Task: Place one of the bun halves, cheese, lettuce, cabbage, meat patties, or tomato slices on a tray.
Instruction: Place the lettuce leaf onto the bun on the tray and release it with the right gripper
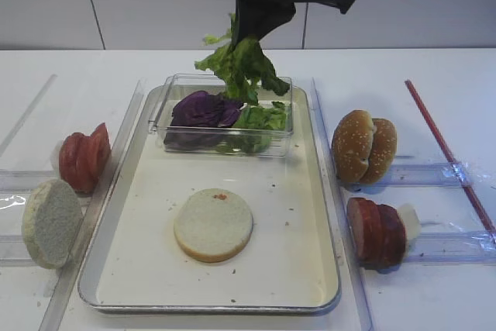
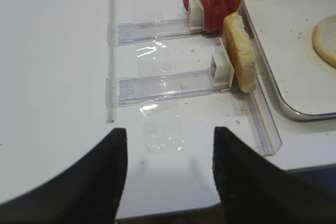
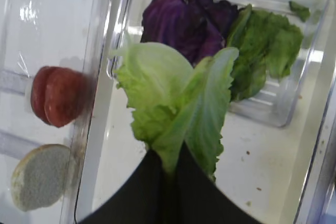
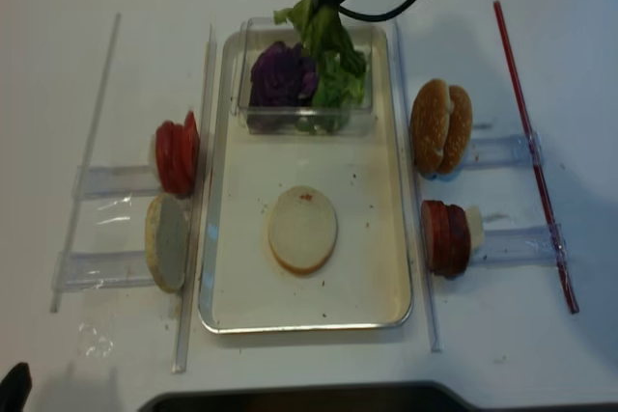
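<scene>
Overhead, right gripper pinching bright green crinkly lettuce leaf above clear plastic box, lifted clear to carry it; left gripper spread, idle at bench edge

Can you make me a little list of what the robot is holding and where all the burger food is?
right hand: shut on a lettuce leaf, lifted above the clear box
left hand: open, empty, over bare table
clear box: purple cabbage and more green leaves, on the tray
tray: one pale bun half, cut side up
left of tray: tomato slices, another bun half
right of tray: sesame bun halves, meat patties
</scene>
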